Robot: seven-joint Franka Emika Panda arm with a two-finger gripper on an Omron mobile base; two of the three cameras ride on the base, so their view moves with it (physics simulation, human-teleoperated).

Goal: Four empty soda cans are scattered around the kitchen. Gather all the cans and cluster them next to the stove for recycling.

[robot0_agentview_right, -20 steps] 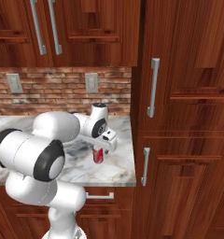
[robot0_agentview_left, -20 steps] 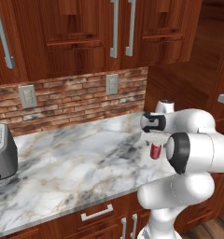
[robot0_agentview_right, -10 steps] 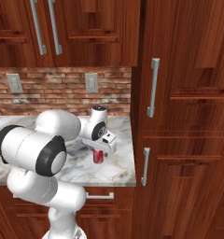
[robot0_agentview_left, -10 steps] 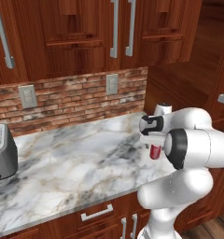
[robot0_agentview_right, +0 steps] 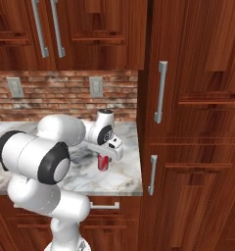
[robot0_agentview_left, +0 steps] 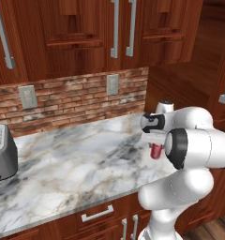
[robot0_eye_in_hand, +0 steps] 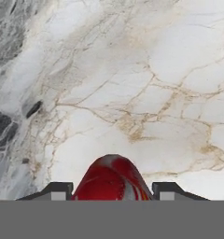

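Observation:
A red soda can stands upright on the marble counter near its right end, also seen in the right base view. My gripper reaches down over the can from above. In the hand view the can's red body fills the space between the two dark fingertips, and both tips press against its sides. The gripper is shut on the can, which still rests on the counter. The stove is out of view.
A grey toaster sits at the counter's far left. A tall wooden cabinet with steel handles walls off the counter's right end, close to the can. A brick backsplash with outlets runs behind.
The hand has come down a little over the red can, and the fingers have closed from wide open onto its sides. The can has not moved.

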